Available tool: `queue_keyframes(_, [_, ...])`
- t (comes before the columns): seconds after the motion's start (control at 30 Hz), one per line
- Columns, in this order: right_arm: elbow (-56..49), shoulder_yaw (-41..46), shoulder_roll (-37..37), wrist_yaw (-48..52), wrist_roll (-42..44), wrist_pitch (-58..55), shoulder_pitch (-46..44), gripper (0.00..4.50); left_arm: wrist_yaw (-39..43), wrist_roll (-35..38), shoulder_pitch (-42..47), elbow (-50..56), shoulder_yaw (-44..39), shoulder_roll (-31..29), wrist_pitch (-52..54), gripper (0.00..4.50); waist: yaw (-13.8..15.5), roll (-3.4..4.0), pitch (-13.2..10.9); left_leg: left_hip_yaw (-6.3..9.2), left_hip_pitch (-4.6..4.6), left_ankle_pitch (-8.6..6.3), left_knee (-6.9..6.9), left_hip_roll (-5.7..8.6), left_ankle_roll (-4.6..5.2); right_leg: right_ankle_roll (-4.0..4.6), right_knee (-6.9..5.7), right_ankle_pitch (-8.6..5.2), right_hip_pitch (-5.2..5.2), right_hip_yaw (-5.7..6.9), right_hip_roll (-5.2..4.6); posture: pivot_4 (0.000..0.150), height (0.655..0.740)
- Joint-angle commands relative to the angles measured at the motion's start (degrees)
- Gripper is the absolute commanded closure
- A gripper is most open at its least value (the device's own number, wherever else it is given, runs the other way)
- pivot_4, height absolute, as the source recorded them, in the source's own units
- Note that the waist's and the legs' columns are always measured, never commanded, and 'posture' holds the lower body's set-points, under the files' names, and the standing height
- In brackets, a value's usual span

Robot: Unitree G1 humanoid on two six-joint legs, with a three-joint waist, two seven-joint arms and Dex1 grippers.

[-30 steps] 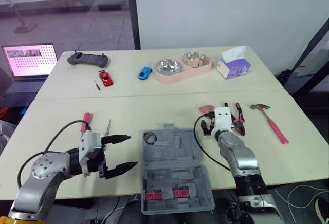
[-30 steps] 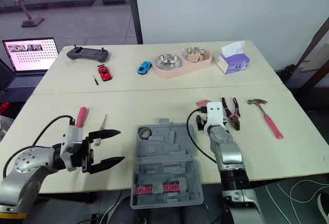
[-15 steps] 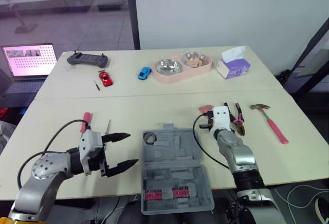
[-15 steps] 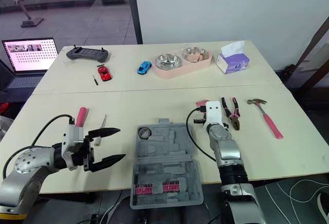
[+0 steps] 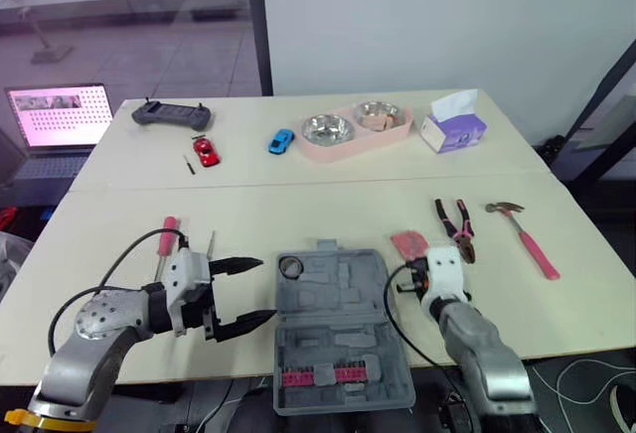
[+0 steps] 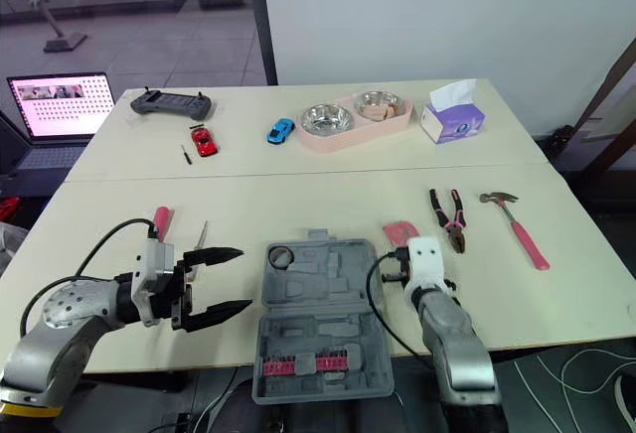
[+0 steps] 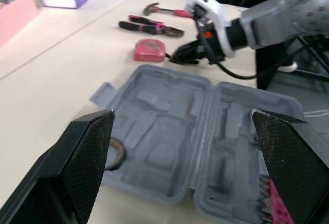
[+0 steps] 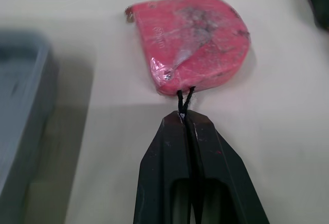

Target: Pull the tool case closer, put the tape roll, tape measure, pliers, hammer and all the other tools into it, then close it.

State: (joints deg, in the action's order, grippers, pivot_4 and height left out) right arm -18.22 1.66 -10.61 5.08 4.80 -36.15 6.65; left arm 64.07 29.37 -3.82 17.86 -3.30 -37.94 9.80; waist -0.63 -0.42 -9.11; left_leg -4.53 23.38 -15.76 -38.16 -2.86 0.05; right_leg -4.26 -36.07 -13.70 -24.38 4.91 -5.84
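Note:
The grey tool case (image 5: 343,339) lies open at the near table edge, with the tape roll (image 5: 289,267) in its far left corner. The pink tape measure (image 8: 193,41) lies just right of the case. My right gripper (image 8: 184,117) is shut on the tape measure's thin black cord. Farther right lie the pliers (image 5: 455,222) and the pink-handled hammer (image 5: 527,239). A pink-handled screwdriver (image 5: 167,230) lies to the left. My left gripper (image 5: 264,290) hovers open beside the case's left side, holding nothing.
On the far table stand a pink tray with two metal bowls (image 5: 355,127), a tissue box (image 5: 452,127), a blue (image 5: 281,140) and a red toy car (image 5: 204,150), and a black controller (image 5: 172,113). A laptop (image 5: 60,115) sits at the far left.
My right gripper shut on the tape measure's cord and drew back toward the near edge, dragging the tape measure with it. The left gripper stayed open and shifted slightly toward the case.

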Motion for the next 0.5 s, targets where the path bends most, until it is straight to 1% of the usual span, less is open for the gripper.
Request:
queue_keyframes(0.03, [-9.63,-1.77,-0.65,1.5,0.59,-1.74,7.13,4.45,0.45,0.9,0.82,1.2,0.15,-0.43,0.63,0.0,-0.01,0.0,0.0,0.01,0.0,0.0,0.0,-0.01,0.0,0.0,0.0,-0.01,0.0,0.0,0.0,0.15,0.74])
queue_keyframes(0.13, [-15.5,-2.88,-0.75,1.76,0.41,-3.07,13.53,4.45,1.05,1.03,1.5,1.11,0.62,-0.56,1.05,0.0,-0.01,0.0,0.0,0.01,0.0,0.0,0.0,-0.03,0.0,0.02,0.0,-0.02,-0.02,0.0,0.0,0.15,0.74])
queue_keyframes(0.2, [-18.71,-3.0,-0.72,1.52,0.21,-4.18,17.51,4.45,1.24,1.0,2.32,0.91,0.98,-0.53,1.53,0.0,0.56,0.02,0.01,0.05,0.02,0.0,0.0,-0.03,0.0,0.02,0.0,-0.04,-0.05,0.01,0.0,0.15,0.74])
queue_keyframes(0.27, [-20.73,-3.15,-0.59,1.24,0.11,-5.23,19.66,4.45,1.38,0.96,2.77,0.7,1.11,-0.55,1.73,0.0,1.45,0.02,0.02,0.08,0.02,-0.01,0.09,-0.02,-0.01,0.09,-0.01,-0.16,-0.07,0.05,0.01,0.15,0.74])
queue_keyframes(0.4, [-26.38,-4.85,-0.08,1.09,0.73,-7.22,25.69,4.45,1.89,1.0,3.7,0.03,1.43,-0.36,1.99,0.0,2.26,0.01,0.02,0.12,0.1,-0.03,0.26,0.0,0.02,0.16,-0.01,-0.42,-0.07,0.24,0.04,0.15,0.74])
queue_keyframes(0.5, [-28.78,-6.26,-0.24,0.67,0.34,-8.14,29.15,4.45,2.72,0.8,4.14,-0.83,1.97,-0.19,1.56,0.0,2.73,0.0,0.03,0.15,0.09,-0.22,0.26,-0.04,0.04,0.11,-0.01,-0.5,-0.07,0.25,0.17,0.15,0.74])
